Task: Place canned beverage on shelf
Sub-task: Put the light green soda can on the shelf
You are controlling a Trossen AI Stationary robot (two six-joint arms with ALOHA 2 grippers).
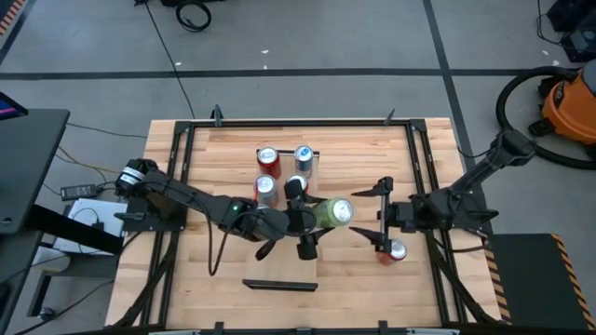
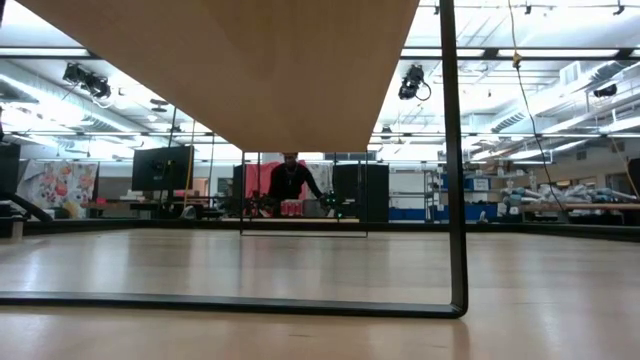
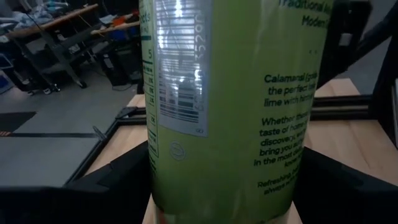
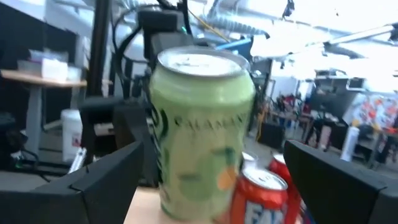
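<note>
Green canned beverage (image 1: 333, 212) sits upright between the fingers of the left claw (image 1: 315, 216), which is closed on its sides over the middle of the bench (image 1: 428, 149). The side grip probably serves to keep it vertical for a level set-down on the shelf (image 1: 279, 186). Four other cans (image 1: 268, 160) already stand grouped there, so free room looks to lie beside them. The right claw (image 1: 382, 214) hovers just beside the green can with its fingers spread wide and nothing in them, a red can (image 1: 398, 250) near it.
</note>
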